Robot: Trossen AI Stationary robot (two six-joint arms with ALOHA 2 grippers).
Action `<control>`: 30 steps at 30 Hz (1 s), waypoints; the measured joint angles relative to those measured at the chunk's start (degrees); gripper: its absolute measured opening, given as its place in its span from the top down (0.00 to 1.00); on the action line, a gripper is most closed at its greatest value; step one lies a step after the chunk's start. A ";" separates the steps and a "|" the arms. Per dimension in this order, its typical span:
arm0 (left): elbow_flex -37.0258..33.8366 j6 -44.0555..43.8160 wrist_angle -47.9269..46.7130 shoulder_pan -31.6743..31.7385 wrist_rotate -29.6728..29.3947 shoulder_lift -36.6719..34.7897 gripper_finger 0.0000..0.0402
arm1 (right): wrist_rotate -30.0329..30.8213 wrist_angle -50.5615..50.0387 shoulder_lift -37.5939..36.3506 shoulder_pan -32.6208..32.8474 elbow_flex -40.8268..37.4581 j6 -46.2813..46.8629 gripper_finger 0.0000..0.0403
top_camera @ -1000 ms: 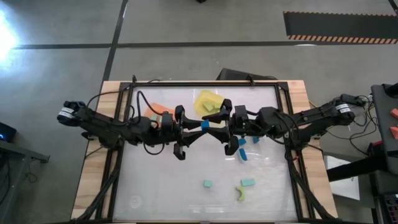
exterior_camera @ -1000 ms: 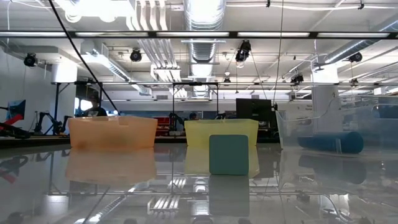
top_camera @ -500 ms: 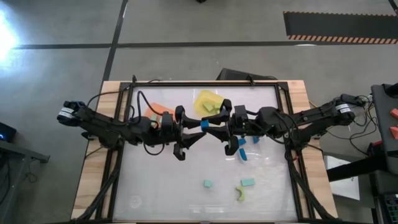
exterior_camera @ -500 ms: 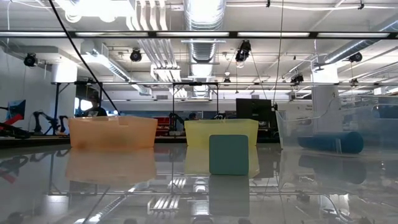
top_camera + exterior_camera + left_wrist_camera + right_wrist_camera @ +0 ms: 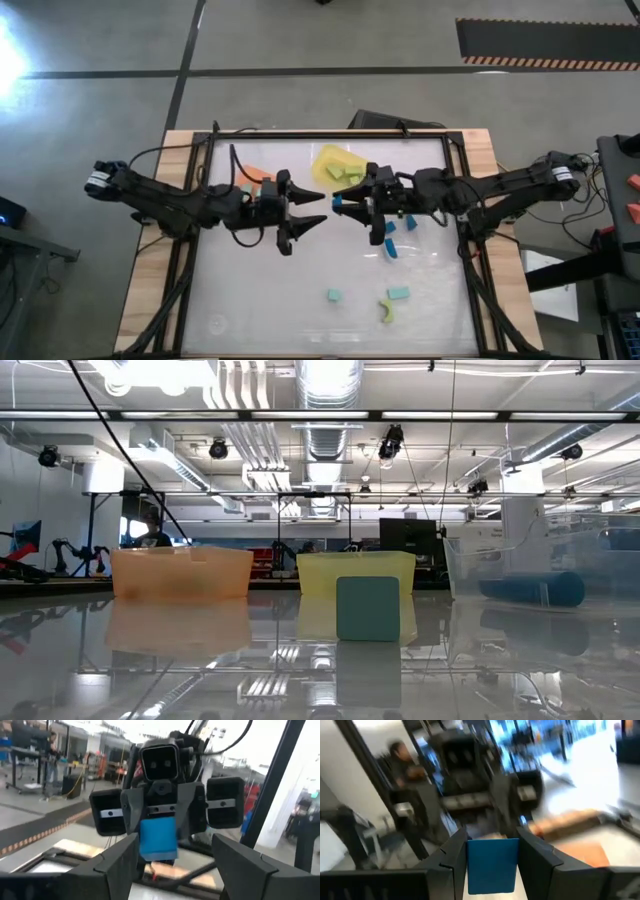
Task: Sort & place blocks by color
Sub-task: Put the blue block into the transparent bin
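Worktop surface is white and glossy, set in a dark frame on a wooden base, and it reflects the ceiling lights in the low view. Behind it the room is a large hall with pipes, ducts and lamps under the ceiling, and grey concrete floor shows around the table in the high view.

At the back left stands an orange bin, next to it a yellow bin with yellow-green blocks inside, and at the right a clear bin. In front of the yellow bin, in the low view, a teal block stands upright on the worktop.

The left hand hovers above the middle of the worktop, a little left of centre. Its fingers are spread wide and hold nothing.

Facing it, just apart, the right hand is closed on a blue block, which sits between the two fingers above the worktop; the left wrist view shows the same block hanging from that hand.

Under the right arm lie some more blue blocks. Nearer the front edge lie two teal blocks and a yellow-green arch, well apart from both hands.
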 joint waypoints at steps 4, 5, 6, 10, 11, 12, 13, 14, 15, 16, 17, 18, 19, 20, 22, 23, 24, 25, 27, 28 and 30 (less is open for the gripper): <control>0.00 -0.13 -3.67 0.04 -0.56 -1.06 0.41 | -0.01 -14.12 -1.72 -0.35 -0.02 5.60 0.69; -0.01 -0.12 -4.28 0.04 -0.79 -1.34 0.41 | -0.02 -18.40 -2.08 -0.57 -0.02 7.21 0.69; -0.02 -0.16 -4.47 0.04 -1.08 -1.48 0.41 | -0.08 -23.34 -2.38 -0.81 -0.02 9.08 0.69; -0.04 -1.33 -4.70 0.04 -1.52 -1.52 0.41 | -0.24 -47.11 -2.08 -1.88 -0.30 18.02 0.68; -0.04 -1.37 -4.73 0.04 -1.56 -1.50 0.41 | -0.20 -53.21 -1.76 -2.27 -0.68 20.85 0.68; -0.04 -1.37 -4.72 0.04 -1.59 -1.47 0.41 | -0.26 -59.34 -1.46 -2.71 -1.29 23.73 0.68; -0.04 -1.38 -4.74 0.04 -1.64 -1.45 0.41 | -0.30 -64.93 -0.96 -3.09 -2.07 25.97 0.68; -0.04 -1.37 -4.87 0.04 -1.68 -1.45 0.41 | -0.57 -69.25 -0.76 -3.43 -3.01 27.61 0.68; -0.09 -1.37 -5.00 0.04 -1.73 -1.42 0.41 | -0.91 -72.11 -0.58 -3.67 -4.19 28.89 0.68; -0.13 -1.38 -5.08 0.04 -1.78 -1.41 0.41 | -1.58 -73.75 -0.54 -3.90 -5.76 29.76 0.68; -0.17 -1.38 -5.06 0.07 -1.86 -1.41 0.41 | -2.73 -74.56 -0.53 -4.07 -7.48 30.13 0.68; -0.24 -1.38 -5.03 0.16 -1.88 -1.41 0.41 | -3.81 -74.19 -0.53 -4.09 -9.16 30.26 0.68; -0.26 -1.38 -5.04 0.26 -1.90 -1.41 0.41 | -5.02 -72.97 -0.51 -4.10 -10.84 30.32 0.68; -0.30 -1.38 -5.01 0.31 -1.90 -1.41 0.41 | -6.41 -71.47 -0.49 -4.09 -12.41 30.34 0.68; -0.54 -1.36 -5.01 0.42 -1.92 -1.41 0.41 | -8.98 -68.41 -0.49 -4.07 -15.34 31.12 0.68; -0.62 -1.38 -5.01 0.42 -1.92 -1.41 0.41 | -9.58 -66.80 -0.49 -4.07 -16.51 31.65 0.68; -0.70 -1.38 -5.01 0.42 -1.94 -1.41 0.41 | -9.87 -65.47 -0.49 -4.07 -17.44 32.44 0.68; -0.74 -1.39 -5.03 0.42 -1.96 -1.41 0.41 | -10.22 -64.44 -0.49 -4.07 -18.19 32.73 0.68; -0.75 -1.45 -4.99 0.42 -1.99 -1.41 0.41 | -10.54 -63.06 -0.49 -4.07 -19.19 32.95 0.68; -0.76 -1.45 -4.99 0.42 -2.03 -1.41 0.41 | -10.52 -62.66 -0.49 -4.07 -19.52 33.03 0.68; -0.79 -1.43 -4.99 0.42 -2.14 -1.41 0.41 | -10.54 -61.98 -0.49 -4.07 -19.95 33.13 0.68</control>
